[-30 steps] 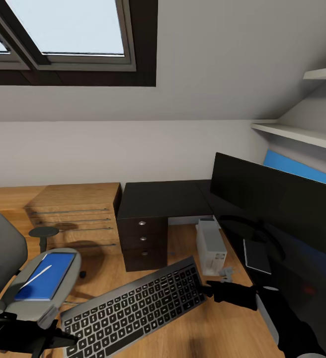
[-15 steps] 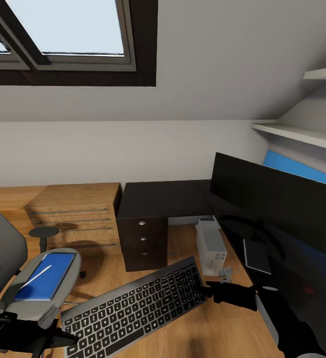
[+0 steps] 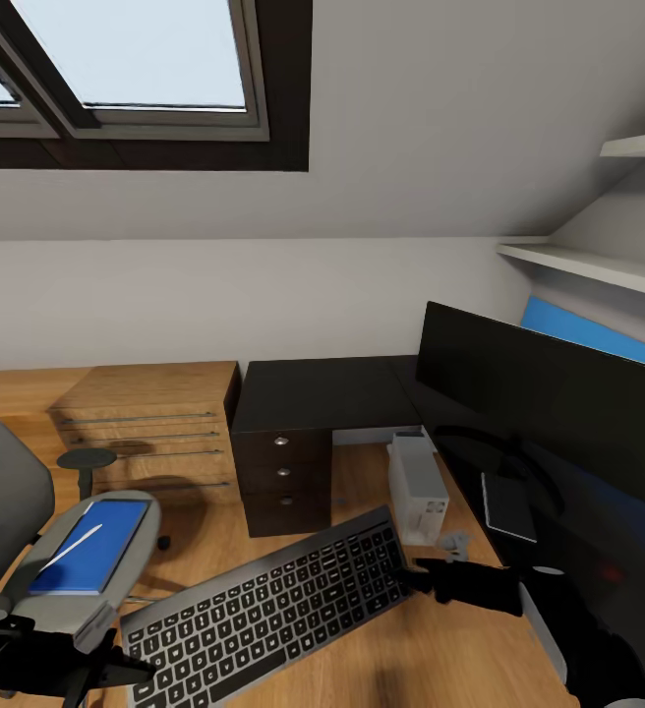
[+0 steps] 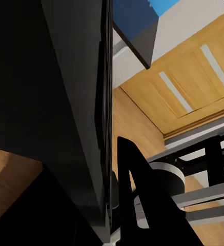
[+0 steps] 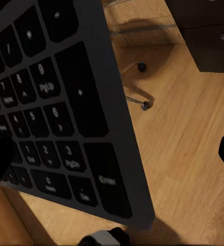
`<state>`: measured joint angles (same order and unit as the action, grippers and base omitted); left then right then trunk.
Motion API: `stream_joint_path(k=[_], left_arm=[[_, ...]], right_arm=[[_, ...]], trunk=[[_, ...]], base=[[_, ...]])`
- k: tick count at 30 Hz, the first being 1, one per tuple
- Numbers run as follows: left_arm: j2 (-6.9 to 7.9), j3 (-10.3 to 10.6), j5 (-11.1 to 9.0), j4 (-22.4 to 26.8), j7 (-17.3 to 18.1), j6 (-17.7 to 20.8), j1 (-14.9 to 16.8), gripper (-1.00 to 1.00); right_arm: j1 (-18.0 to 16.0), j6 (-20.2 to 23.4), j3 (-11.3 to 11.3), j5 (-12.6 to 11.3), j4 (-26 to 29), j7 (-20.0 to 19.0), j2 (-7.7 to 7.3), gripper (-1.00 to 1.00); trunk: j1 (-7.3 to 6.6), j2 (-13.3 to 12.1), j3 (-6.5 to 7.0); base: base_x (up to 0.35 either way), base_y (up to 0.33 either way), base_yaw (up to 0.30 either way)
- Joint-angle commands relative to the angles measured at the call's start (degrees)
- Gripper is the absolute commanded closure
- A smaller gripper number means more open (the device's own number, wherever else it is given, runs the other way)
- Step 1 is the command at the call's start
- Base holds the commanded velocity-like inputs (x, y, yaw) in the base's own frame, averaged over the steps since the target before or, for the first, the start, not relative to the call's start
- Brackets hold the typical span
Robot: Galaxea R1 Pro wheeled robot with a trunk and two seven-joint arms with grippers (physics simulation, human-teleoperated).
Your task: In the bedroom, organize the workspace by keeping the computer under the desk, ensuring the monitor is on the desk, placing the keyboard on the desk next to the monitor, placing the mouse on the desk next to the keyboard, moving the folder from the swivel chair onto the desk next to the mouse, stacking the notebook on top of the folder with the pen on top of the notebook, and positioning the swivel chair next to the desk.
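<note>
I hold the keyboard [image 3: 268,612] in mid-air over the wooden floor [image 3: 362,492], my left gripper [image 3: 116,669] clamped on its near-left end and my right gripper [image 3: 423,578] at its far-right corner, though I cannot tell whether that one actually grips. The monitor [image 3: 549,403] stands on the black tabletop [image 3: 318,391] at right, the notebook [image 3: 508,505] by its stand, the computer [image 3: 417,489] underneath. The blue folder [image 3: 94,547] and pen [image 3: 72,547] lie on the swivel chair [image 3: 8,511].
</note>
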<state>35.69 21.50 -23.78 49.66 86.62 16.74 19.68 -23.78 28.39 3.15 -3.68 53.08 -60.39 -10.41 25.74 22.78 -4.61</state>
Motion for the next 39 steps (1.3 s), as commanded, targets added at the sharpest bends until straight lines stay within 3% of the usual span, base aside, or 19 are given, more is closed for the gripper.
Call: stream_joint_path(k=[1, 6, 15, 25, 31, 39], left_arm=[[0.09, 0.3, -0.4, 0.0, -0.1, 0.4, 0.1, 1.00], [0.09, 0.4, -0.4, 0.0, -0.1, 0.3, 0.1, 1.00], [0.09, 0.4, -0.4, 0.0, 0.0, 0.3, 0.1, 1.00], [0.09, 0.4, -0.3, 0.0, 0.0, 0.3, 0.1, 1.00], [0.09, 0.4, 1.7, 0.0, 0.0, 0.3, 0.1, 1.00], [0.09, 0.4, 2.3, 0.0, 0.0, 0.3, 0.1, 1.00]], right_arm=[[0.0, 0.5, 0.0, -0.4, 0.0, -1.5, -0.63, -1.00], [0.0, 0.2, -0.4, -0.3, 0.1, -5.0, -1.50, -1.00], [0.0, -2.2, -4.0, 3.0, 0.1, -9.8, -1.79, -1.00], [0.0, -2.4, -4.4, 3.5, 0.1, -10.6, -1.81, -1.00], [0.0, -2.4, -4.5, 3.6, 0.1, -10.6, -1.87, -1.00], [0.0, -2.5, -4.4, 3.6, 0.2, -10.7, -2.33, -1.00]], trunk=[[0.04, 0.1, -0.13], [0.04, 0.1, -0.13], [0.04, 0.1, -0.13], [0.04, 0.1, -0.13], [0.04, 0.1, -0.13], [0.04, 0.1, -0.13]], base=[[0.000, 0.000, 0.000], [0.000, 0.000, 0.000], [0.000, 0.000, 0.000], [0.000, 0.000, 0.000], [0.000, 0.000, 0.000], [0.000, 0.000, 0.000]])
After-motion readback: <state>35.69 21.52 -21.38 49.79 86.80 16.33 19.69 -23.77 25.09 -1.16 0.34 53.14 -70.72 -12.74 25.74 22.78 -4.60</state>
